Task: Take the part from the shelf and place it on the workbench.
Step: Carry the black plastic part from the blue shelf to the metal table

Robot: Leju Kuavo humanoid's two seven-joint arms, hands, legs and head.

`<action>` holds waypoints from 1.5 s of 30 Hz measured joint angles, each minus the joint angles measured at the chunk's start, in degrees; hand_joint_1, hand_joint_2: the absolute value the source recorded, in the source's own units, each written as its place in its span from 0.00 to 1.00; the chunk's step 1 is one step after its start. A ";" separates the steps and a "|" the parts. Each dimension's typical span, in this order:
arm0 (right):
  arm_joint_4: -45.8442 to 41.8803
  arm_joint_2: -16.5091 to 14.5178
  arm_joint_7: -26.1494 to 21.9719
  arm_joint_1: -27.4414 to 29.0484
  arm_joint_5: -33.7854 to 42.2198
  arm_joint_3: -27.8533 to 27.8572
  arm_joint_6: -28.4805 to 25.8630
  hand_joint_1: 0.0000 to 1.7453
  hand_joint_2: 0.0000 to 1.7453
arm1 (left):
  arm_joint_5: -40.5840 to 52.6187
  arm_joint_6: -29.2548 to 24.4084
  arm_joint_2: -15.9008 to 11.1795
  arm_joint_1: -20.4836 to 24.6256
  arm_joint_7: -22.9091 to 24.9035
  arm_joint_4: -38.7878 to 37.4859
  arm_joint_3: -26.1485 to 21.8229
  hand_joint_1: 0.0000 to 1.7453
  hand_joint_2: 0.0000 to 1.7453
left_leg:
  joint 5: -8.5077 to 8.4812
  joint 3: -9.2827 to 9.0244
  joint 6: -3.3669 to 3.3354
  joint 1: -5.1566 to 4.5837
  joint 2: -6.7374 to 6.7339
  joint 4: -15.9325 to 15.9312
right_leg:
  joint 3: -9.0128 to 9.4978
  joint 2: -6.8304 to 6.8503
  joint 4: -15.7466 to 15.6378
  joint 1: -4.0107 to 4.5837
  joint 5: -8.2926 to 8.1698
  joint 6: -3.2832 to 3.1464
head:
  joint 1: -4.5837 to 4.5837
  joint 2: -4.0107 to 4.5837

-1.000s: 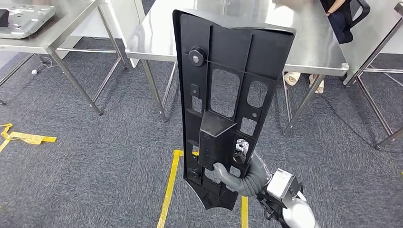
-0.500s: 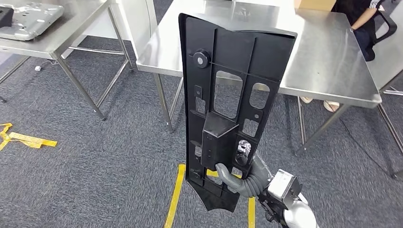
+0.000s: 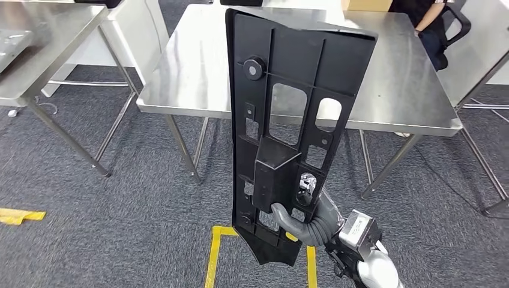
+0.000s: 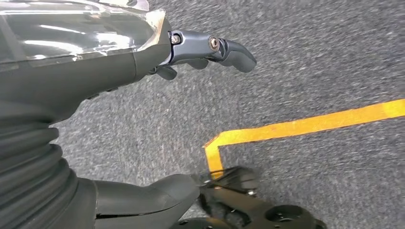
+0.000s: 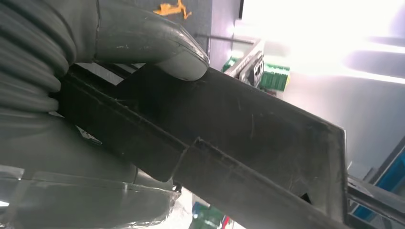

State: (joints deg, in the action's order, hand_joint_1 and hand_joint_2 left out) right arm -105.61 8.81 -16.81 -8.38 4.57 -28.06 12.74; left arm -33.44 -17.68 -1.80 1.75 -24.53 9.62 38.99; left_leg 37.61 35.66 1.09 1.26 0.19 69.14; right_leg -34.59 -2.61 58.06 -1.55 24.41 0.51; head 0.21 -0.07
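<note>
A long black plastic part (image 3: pixel 288 120) with cut-out windows stands upright in the middle of the head view. My right hand (image 3: pixel 303 219) grips it near its lower end, thumb hooked under the boxy block. In the right wrist view the thumb (image 5: pixel 157 47) presses on the part's dark ribbed surface (image 5: pixel 248 143). Behind the part stands a steel workbench (image 3: pixel 192 66), bare on top. My left hand (image 4: pixel 200 50) hangs over the carpet with its fingers loosely curled and holds nothing.
A second steel table (image 3: pixel 42 42) stands at the left. Yellow tape (image 3: pixel 213 258) marks the grey carpet in front of my feet. A seated person (image 3: pixel 429 18) is behind the workbench's far right corner. Another table edge (image 3: pixel 480 54) shows at right.
The camera has moved: the workbench now lies closer and more centred behind the part, and the floor tape has slid down. My right hand's grip on the part is unchanged.
</note>
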 joint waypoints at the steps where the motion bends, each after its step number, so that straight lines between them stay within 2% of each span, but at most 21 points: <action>1: 0.00 -0.01 0.02 -0.01 0.00 0.01 -0.01 1.00 1.00 | -0.01 -0.01 -0.01 0.00 -0.01 0.00 0.00 0.00 1.00 | -3.29 -0.46 0.29 0.39 0.62 -3.47 | 0.44 -0.54 0.00 -0.16 0.32 0.34 | -0.02 0.00; 2: 0.00 -0.02 0.03 -0.03 0.01 0.01 0.00 1.00 1.00 | -0.01 -0.02 0.01 -0.01 -0.01 -0.01 0.00 0.00 1.00 | -6.32 -0.90 0.46 0.63 1.37 -6.63 | 0.82 -1.05 0.06 -0.23 0.59 0.71 | -0.09 0.00; 3: 0.00 -0.03 0.05 -0.07 0.03 0.01 0.00 1.00 1.00 | -0.01 -0.02 0.02 0.00 -0.02 -0.01 -0.01 0.00 1.00 | -8.30 -1.29 0.31 0.69 2.06 -8.89 | 0.96 -1.50 0.08 -0.22 0.77 1.07 | -0.16 0.00; 4: 0.00 -0.06 0.09 -0.13 0.04 0.01 0.01 1.00 1.00 | -0.01 -0.02 0.04 0.00 -0.02 0.00 -0.01 0.00 1.00 | -9.53 -1.53 -0.06 0.62 2.59 -9.92 | 0.92 -1.91 0.09 -0.15 0.91 1.45 | -0.23 0.00; 6: 0.00 -0.13 0.15 -0.18 0.05 0.01 0.02 1.00 1.00 | -0.02 -0.03 0.05 0.02 -0.01 0.02 -0.01 0.00 1.00 | -9.96 -1.84 -1.30 0.17 2.24 -9.87 | 0.65 -2.71 -0.09 -0.08 1.01 2.26 | -0.26 0.00; 7: 0.00 -0.15 0.18 -0.18 0.05 0.02 0.03 1.00 1.00 | -0.03 -0.04 0.08 0.07 -0.01 0.05 0.00 0.00 1.00 | -10.64 -2.09 -1.83 0.11 1.80 -10.02 | 0.55 -2.59 0.01 -0.10 1.16 2.61 | -0.24 0.00; 8: 0.00 -0.16 0.17 -0.20 0.05 0.05 0.03 1.00 1.00 | -0.04 -0.07 0.10 0.12 -0.02 0.08 -0.01 0.00 1.00 | -10.78 -2.22 -2.33 0.06 1.34 -10.17 | 0.17 -1.85 0.72 -0.04 1.60 2.75 | -0.19 0.00; 9: 0.00 -0.15 0.17 -0.29 0.06 0.07 0.03 1.00 1.00 | -0.05 -0.16 0.11 0.17 -0.03 0.10 -0.01 0.00 1.00 | -10.91 -2.31 -2.83 0.00 0.80 -10.34 | -0.81 -0.79 2.63 0.07 2.57 2.65 | -0.04 0.00; 11: 0.00 -0.15 0.17 -0.41 0.07 0.09 0.03 1.00 1.00 | -0.07 -0.36 0.10 0.17 -0.04 0.11 -0.02 0.00 1.00 | -10.82 -2.31 -3.51 -0.35 -0.28 -10.43 | -4.33 1.35 9.81 0.32 5.65 2.00 | 0.17 0.00; 12: 0.01 -0.15 0.18 -0.41 0.06 0.08 0.04 1.00 1.00 | -0.08 -0.48 0.11 0.15 -0.04 0.11 -0.02 0.00 1.00 | -10.74 -2.30 -3.71 -0.57 -0.90 -10.43 | -6.28 1.69 13.72 0.39 7.00 1.80 | 0.24 0.00; 13: 0.01 -0.11 0.19 -0.35 0.05 0.08 0.04 1.00 1.00 | -0.10 -0.63 0.15 0.14 -0.04 0.12 -0.02 0.00 1.00 | -10.66 -2.31 -3.85 -0.78 -1.46 -10.42 | -7.54 1.81 16.24 0.45 7.68 1.80 | 0.23 0.00; 14: 0.02 -0.07 0.19 -0.30 0.05 0.08 0.05 1.00 1.00 | -0.16 -0.81 0.21 0.16 -0.04 0.13 -0.02 0.00 1.00 | -10.58 -2.36 -3.96 -0.98 -2.05 -10.42 | -7.74 1.92 16.66 0.53 7.52 1.95 | 0.24 0.00; 15: 0.02 -0.02 0.20 -0.26 0.04 0.08 0.05 1.00 1.00 | -0.23 -1.06 0.29 0.18 -0.05 0.14 -0.02 0.00 1.00 | -10.50 -2.47 -4.04 -1.13 -2.60 -10.42 | -6.70 2.17 14.66 0.64 6.56 2.19 | 0.24 0.00; 17: 0.01 0.05 0.20 -0.32 0.04 0.09 0.06 1.00 1.00 | -0.45 -1.62 0.56 0.24 -0.07 0.21 -0.03 0.00 1.00 | -10.25 -2.75 -4.01 -1.46 -3.63 -10.39 | -2.33 4.14 6.49 1.25 3.83 2.22 | 0.27 0.00; 19: -0.01 0.08 0.21 -0.43 0.04 0.10 0.07 1.00 1.00 | -0.63 -1.99 0.89 0.28 -0.10 0.28 -0.04 0.00 1.00 | -9.92 -2.95 -3.71 -1.90 -4.44 -10.30 | 0.72 5.95 0.96 1.88 2.16 1.61 | 0.22 0.00; 20: -0.01 0.10 0.21 -0.45 0.02 0.12 0.04 1.00 1.00 | -0.67 -2.05 1.03 0.31 -0.11 0.31 -0.04 0.00 1.00 | -9.79 -3.03 -3.54 -2.06 -4.80 -10.29 | 1.12 6.16 0.20 2.07 1.93 1.28 | 0.20 0.00; 21: -0.03 0.11 0.22 -0.41 -0.04 0.15 0.01 1.00 1.00 | -0.68 -2.01 1.12 0.36 -0.15 0.35 -0.04 0.00 1.00 | -9.75 -3.16 -3.40 -2.09 -5.23 -10.41 | 1.12 5.64 0.11 2.08 1.74 1.09 | 0.17 0.00; 25: -0.09 0.10 0.21 -0.23 -0.34 0.21 -0.11 1.00 1.00 | -0.67 -1.82 1.33 0.57 -0.34 0.46 -0.03 0.00 1.00 | -9.66 -3.36 -4.70 -2.10 -5.77 -10.93 | 1.56 4.79 -0.49 1.77 1.19 1.06 | 0.05 0.00; 35: -0.09 0.14 0.20 -0.15 -0.37 0.24 -0.13 1.00 1.00 | -0.68 -1.81 1.39 0.62 -0.33 0.48 -0.02 0.00 1.00 | -9.98 -3.48 -3.41 -1.87 -5.56 -11.35 | 1.46 4.87 -0.44 2.04 1.36 0.78 | 0.02 0.00; 42: -0.09 0.14 0.22 -0.15 -0.68 0.22 -0.17 1.00 1.00 | -0.58 -1.83 1.37 0.62 -0.14 0.48 -0.02 0.00 1.00 | -9.93 -3.47 -3.43 -2.11 -5.41 -11.27 | 1.52 4.94 -0.49 1.78 1.32 0.82 | 0.02 0.00; 45: -0.09 0.13 0.28 -0.15 -0.84 0.16 -0.18 1.00 1.00 | -0.19 -1.12 1.07 0.60 0.14 0.48 -0.02 0.00 1.00 | -9.78 -3.43 -3.65 -2.38 -5.33 -11.20 | 1.56 5.02 -0.52 1.53 1.33 0.89 | 0.02 0.00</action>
State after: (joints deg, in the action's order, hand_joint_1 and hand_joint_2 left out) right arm -105.70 8.94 -16.53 -8.53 3.73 -27.90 12.56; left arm -33.62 -18.80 -0.73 2.35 -24.39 10.10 38.97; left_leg 27.83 32.23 -2.56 -1.12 -5.14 57.94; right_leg -33.03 2.41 57.55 -0.02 25.74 1.40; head 0.23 -0.07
